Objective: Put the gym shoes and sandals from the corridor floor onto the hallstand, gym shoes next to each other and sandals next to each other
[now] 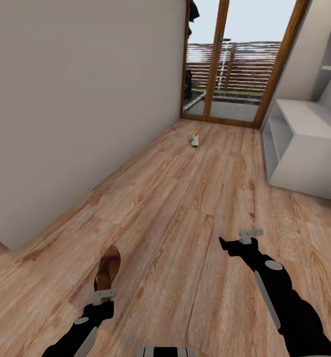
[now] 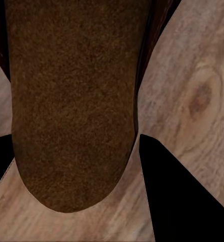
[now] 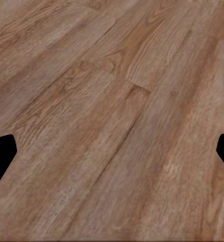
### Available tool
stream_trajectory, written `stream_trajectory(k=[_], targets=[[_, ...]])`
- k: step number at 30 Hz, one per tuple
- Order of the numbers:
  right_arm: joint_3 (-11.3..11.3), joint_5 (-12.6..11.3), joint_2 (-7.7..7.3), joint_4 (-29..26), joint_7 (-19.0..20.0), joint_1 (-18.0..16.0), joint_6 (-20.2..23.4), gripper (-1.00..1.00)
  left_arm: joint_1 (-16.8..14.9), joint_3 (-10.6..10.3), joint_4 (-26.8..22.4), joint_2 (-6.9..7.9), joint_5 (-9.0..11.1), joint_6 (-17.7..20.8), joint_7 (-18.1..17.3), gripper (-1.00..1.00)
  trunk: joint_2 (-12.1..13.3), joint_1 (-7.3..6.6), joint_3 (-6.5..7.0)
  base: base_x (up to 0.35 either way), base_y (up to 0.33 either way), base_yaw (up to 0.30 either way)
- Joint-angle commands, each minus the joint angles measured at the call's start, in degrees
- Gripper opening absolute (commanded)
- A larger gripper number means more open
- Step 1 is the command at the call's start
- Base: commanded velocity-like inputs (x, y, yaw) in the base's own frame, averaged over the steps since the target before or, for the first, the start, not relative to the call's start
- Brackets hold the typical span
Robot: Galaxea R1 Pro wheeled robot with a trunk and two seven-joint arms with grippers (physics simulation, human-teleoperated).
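The left hand is closed on the sandal's heel end and holds it.

Matt suede-like sandal footbed; wood-grain corridor floor, faint sheen.
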Motion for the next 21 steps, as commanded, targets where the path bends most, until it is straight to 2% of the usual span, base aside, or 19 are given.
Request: stream_trajectory(k=[1,4,7,12,21], targets=[[-0.09,0.51,0.02,0.00,0.35,0.66,-0.58,1.00,0.25,-0.47,-0.16,0.11,0.28,-0.40,0.37,-1.00,0.00,-0.03,0.28,0.000,0.000,0.000],[-0.30,1.42,0.06,0.87,0.17,4.67,-7.05,1.00,1.18,-0.49,-0.28,0.16,0.27,-2.97,0.09,-1.00,0.04,-0.11,1.21,0.000,0.000,0.000],[-0.33,1.55,0.12,2.06,0.10,7.61,-10.85,1.00,1.67,-0.48,-0.33,0.19,0.31,-3.61,0.00,-1.00,0.08,-0.19,2.15,0.000,0.000,0.000],[-0.36,1.37,0.21,6.04,0.14,12.09,-16.96,1.00,2.02,-0.53,-0.33,0.21,0.28,-4.07,0.00,-1.00,0.08,-0.19,2.60,0.000,0.000,0.000],[-0.42,1.20,0.24,15.66,0.14,14.20,-26.98,1.00,2.11,-0.55,-0.48,0.18,0.25,-4.20,-0.07,-1.00,0.08,-0.19,3.41,0.000,0.000,0.000]])
